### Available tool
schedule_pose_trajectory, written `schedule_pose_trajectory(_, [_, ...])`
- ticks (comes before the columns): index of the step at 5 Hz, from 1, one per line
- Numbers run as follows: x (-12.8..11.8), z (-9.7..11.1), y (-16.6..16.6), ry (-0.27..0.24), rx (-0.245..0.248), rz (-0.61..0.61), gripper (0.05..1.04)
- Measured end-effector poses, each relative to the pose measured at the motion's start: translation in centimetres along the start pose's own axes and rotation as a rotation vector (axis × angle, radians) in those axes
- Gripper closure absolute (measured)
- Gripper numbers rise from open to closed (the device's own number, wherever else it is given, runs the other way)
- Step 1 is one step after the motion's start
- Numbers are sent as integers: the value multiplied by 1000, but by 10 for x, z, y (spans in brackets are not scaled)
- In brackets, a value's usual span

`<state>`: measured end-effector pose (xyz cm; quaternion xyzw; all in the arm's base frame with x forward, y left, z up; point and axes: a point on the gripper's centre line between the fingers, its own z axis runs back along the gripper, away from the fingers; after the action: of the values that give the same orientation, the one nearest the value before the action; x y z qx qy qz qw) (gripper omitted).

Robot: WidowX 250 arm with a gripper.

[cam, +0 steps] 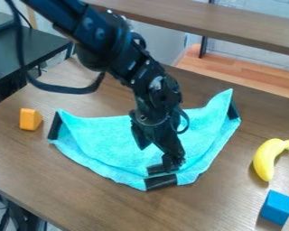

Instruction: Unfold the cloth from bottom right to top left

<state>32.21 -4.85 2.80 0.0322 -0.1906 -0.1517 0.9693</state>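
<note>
One turquoise terry cloth [104,140] lies folded on the brown wood-grain table [99,203], its fold towards the far side and its layered corner towards the near edge. Two black corner patches mark that corner: the upper patch [155,169] sits just behind the lower patch [161,182].

My black two-finger hand [157,158] hangs over the near middle of the cloth, fingers spread apart, with nothing visibly gripped. One finger is beside the upper patch; I cannot tell whether it touches the fabric.

Step in hand, as I judge it: securing the top layer. Next move: align both fingers with the upper corner, close on that layer only, lift, then carry it over the fold towards the top left and lay it down. Caution: closing too deep may catch both layers and drag the whole cloth.

Containers: none in use. The orange wedge-topped block [30,119] left of the cloth, and the yellow curved toy banana [265,158] and blue block [277,207] to its right, rest directly on the table.
</note>
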Motion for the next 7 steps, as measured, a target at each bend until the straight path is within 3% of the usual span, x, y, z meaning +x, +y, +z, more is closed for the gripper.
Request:
schedule_pose_trajectory(2, [0,-21,-7,49,30,-39,93])
schedule_pose_trajectory(3, [-1,-23,-12,54,36,-56,175])
schedule_pose_trajectory(4, [0,-23,-13,54,43,-54,312])
schedule_pose_trajectory(6, [6,-29,-15,59,59,-67,861])
schedule_pose_trajectory(7, [7,-30,-12,73,89,-58,999])
